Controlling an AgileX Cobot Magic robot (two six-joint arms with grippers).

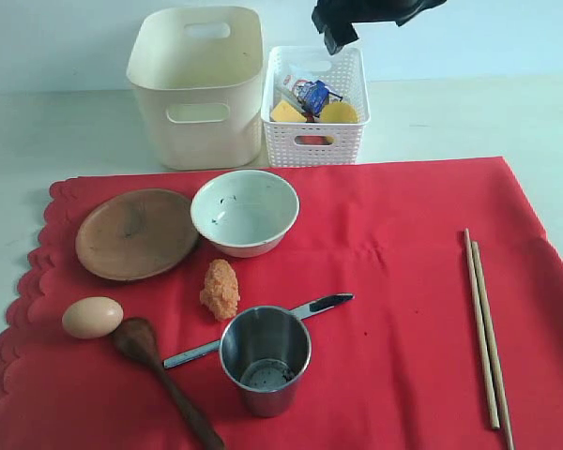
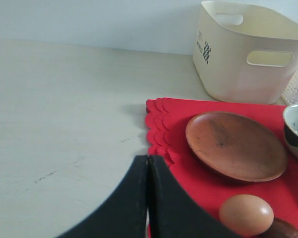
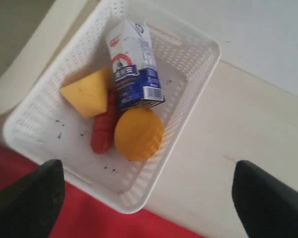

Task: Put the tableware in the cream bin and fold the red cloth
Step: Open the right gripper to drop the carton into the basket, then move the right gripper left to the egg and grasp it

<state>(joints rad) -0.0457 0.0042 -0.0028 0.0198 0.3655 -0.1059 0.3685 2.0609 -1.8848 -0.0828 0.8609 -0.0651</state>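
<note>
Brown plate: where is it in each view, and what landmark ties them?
Exterior: brown plate on the red cloth, left of the white bowl.
Left wrist: brown plate between egg and cream bin.
Right wrist: not in view.
Shared landmark: cream bin, beyond the plate in both.

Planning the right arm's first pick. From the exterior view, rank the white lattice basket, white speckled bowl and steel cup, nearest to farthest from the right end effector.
1. The white lattice basket, at the back, right under the open right end effector.
2. The white speckled bowl, on the cloth's far part, left of the basket.
3. The steel cup, at the front of the red cloth.
</note>
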